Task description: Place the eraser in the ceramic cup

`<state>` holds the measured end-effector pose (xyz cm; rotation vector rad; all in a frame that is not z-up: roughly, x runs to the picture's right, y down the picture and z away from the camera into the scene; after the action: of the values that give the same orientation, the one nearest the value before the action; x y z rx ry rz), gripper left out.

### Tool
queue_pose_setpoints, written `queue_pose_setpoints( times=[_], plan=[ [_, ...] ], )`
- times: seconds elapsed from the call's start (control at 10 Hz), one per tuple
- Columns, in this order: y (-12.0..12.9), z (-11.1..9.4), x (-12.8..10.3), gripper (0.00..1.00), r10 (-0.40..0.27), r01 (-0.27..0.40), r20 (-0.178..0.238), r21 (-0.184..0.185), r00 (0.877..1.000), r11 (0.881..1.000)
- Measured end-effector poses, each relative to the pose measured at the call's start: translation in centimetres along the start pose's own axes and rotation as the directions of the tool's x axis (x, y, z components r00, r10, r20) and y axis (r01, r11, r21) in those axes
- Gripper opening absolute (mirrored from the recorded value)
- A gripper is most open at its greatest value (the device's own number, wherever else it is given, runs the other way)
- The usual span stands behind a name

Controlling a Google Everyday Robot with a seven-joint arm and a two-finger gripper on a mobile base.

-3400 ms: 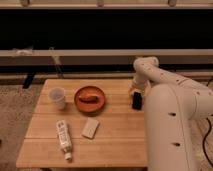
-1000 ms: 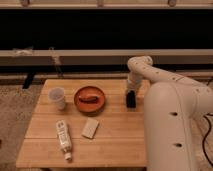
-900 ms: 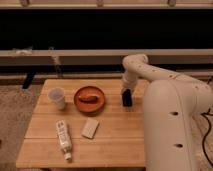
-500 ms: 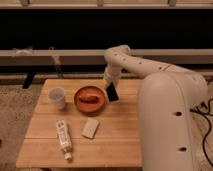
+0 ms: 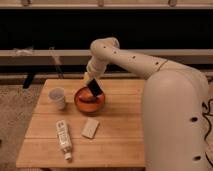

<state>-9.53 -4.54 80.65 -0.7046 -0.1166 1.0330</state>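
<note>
My gripper (image 5: 92, 83) is at the end of the white arm, above the orange-brown bowl (image 5: 89, 100), and is shut on the eraser (image 5: 95, 88), a small black block held tilted over the bowl's rim. The ceramic cup (image 5: 57, 97), small, pale and tapered, stands upright on the wooden table (image 5: 120, 130) to the left of the bowl, apart from the gripper.
A beige flat block (image 5: 90, 128) lies in front of the bowl. A white tube (image 5: 63, 138) lies at the front left. The robot's large white body (image 5: 175, 120) fills the right side. A dark wall and rail run behind the table.
The arm has swung left across the table, carrying the eraser from the right side to above the bowl. Cup, bowl, block and tube have not moved.
</note>
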Motion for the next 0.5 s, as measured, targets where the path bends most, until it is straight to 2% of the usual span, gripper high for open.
queue_pose_setpoints(
  times=[0.1, 0.3, 0.5],
  plan=[
    [2.0, -0.1, -0.7, 0.00, -0.042, 0.043, 0.026, -0.051, 0.999, 0.998],
    [6.0, -0.2, -1.8, 0.00, -0.115, 0.127, 0.079, -0.161, 0.990, 0.979],
    [6.6, -0.3, -1.9, 0.00, -0.127, 0.142, 0.090, -0.180, 0.988, 0.973]
  ],
)
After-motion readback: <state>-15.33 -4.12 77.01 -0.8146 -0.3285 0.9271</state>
